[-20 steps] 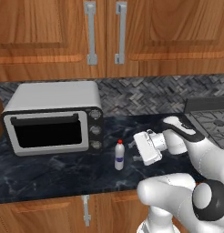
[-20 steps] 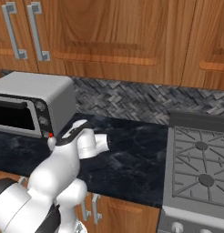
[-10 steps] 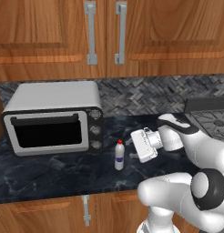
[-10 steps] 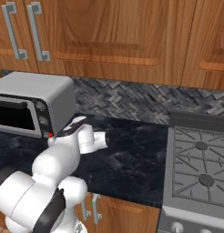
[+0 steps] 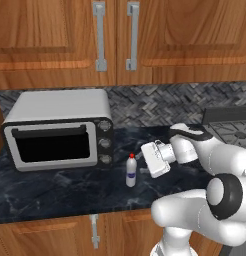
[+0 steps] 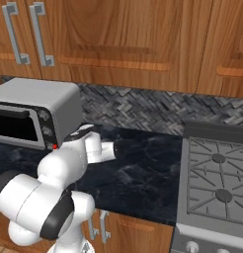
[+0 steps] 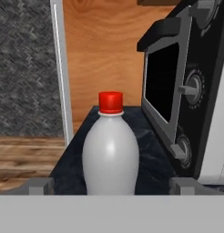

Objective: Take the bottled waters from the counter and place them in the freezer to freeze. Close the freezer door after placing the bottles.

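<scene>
A white bottled water point(image 5: 130, 171) with a red cap stands upright on the dark marbled counter point(image 5: 45, 192), just off the toaster oven's front right corner. My gripper point(image 5: 146, 161) hovers level with it, a little to its right, pointing at it. In the hand view the bottle point(image 7: 110, 150) stands centred and close, and my gripper point(image 7: 111, 186) is open, with one fingertip point(image 7: 41, 185) on each side of the bottle's body and no contact. The freezer and its door are out of view.
A grey toaster oven point(image 5: 57, 135) with a black window stands directly left of the bottle and lines the right side of the hand view point(image 7: 186, 91). A stove point(image 6: 217, 173) adjoins the counter on the right. Wooden cabinets point(image 5: 115, 35) hang above.
My hand has edged left toward the bottle and the arm's elbow has shifted. The bottle has not moved and the jaws have stayed open.
</scene>
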Available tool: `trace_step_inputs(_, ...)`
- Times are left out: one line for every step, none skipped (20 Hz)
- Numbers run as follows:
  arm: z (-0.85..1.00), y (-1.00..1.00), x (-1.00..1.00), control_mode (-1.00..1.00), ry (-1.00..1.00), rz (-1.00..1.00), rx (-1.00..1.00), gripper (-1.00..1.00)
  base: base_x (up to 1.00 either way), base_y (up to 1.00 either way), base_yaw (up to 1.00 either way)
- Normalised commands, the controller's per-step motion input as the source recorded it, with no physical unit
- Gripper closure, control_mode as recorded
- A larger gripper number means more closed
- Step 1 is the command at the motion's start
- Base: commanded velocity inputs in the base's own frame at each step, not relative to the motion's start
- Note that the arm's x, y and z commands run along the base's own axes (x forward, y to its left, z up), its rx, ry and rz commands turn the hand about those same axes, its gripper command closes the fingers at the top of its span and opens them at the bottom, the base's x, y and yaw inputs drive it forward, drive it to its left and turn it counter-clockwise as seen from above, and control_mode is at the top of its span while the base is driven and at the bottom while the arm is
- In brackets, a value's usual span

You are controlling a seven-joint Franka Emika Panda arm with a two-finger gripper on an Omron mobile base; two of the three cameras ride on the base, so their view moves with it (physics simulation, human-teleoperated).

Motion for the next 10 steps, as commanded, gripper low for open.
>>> trace_step_inputs(-0.1,0.16,-0.21,-1.0,0.0,0.0,0.0,-1.0,0.0,0.0,0.0)
trace_step_inputs(-0.04,0.16,-0.14,-1.0,0.0,0.0,0.0,-1.0,0.0,0.0,0.0)
trace_step_inputs(-0.01,0.15,-0.07,-1.0,0.0,0.0,0.0,-1.0,0.0,0.0,0.0)
trace_step_inputs(0.0,0.14,-0.02,-1.0,0.0,0.0,0.0,-1.0,0.0,0.0,0.0)
trace_step_inputs(0.0,0.14,0.0,-1.0,0.0,0.0,0.0,-1.0,0.0,0.0,0.0)
trace_step_inputs(0.0,0.11,0.0,-1.0,0.0,0.0,0.0,-1.0,0.0,0.0,0.0)
trace_step_inputs(0.0,0.07,0.0,-1.0,0.0,0.0,0.0,-1.0,0.0,0.0,0.0)
trace_step_inputs(0.0,0.06,0.0,-1.0,0.0,0.0,0.0,-1.0,0.0,0.0,0.0)
trace_step_inputs(0.0,0.07,0.0,-1.0,0.0,0.0,0.0,-1.0,0.0,0.0,0.0)
trace_step_inputs(0.0,0.07,0.0,-1.0,0.0,0.0,0.0,-1.0,0.0,0.0,0.0)
